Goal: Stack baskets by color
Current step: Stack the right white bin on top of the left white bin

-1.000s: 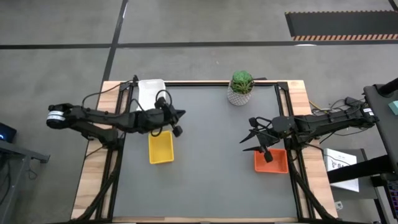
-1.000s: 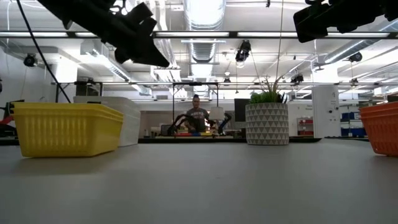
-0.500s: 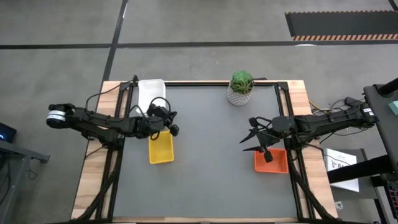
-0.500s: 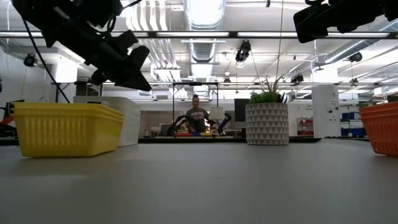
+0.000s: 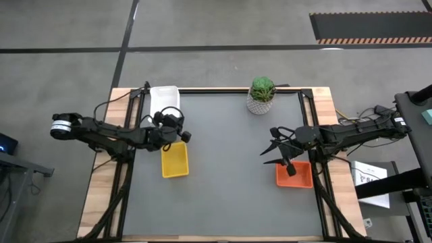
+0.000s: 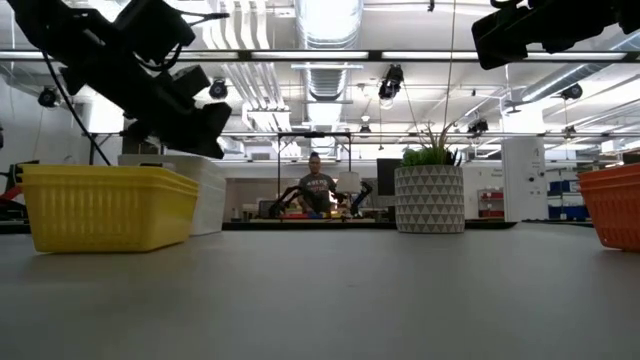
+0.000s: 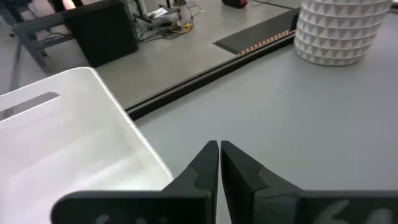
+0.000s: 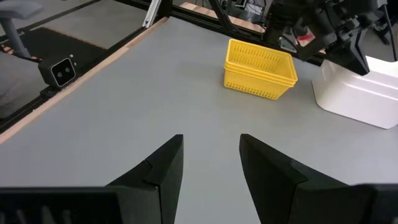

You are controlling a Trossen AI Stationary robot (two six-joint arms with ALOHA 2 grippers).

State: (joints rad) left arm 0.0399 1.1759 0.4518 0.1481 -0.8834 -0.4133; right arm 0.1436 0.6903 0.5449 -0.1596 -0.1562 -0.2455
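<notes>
The three colours already stand stacked on the tabletop point(image 5: 229, 196): white baskets point(image 5: 164, 101), yellow baskets point(image 5: 175, 160), orange baskets point(image 5: 295, 175). The left pincer point(image 5: 182, 135) hangs shut and empty beside the white ones; the right pincer point(image 5: 268, 152) waits open (holding nothing). Best nudge the white baskets, then retreat high, without brushing any stack.

Bright overhead ceiling lights, soft shadows, sharp focus.

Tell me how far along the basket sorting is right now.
Looks nearly finished. The baskets sit in three single-colour piles: white, yellow, orange; how many are in each can't be counted. No loose basket shows. Nothing is in hand: the left gripper is shut and empty between white and yellow, the right gripper open beside orange. Only nudging the white baskets and parking the arms seem left.
</notes>
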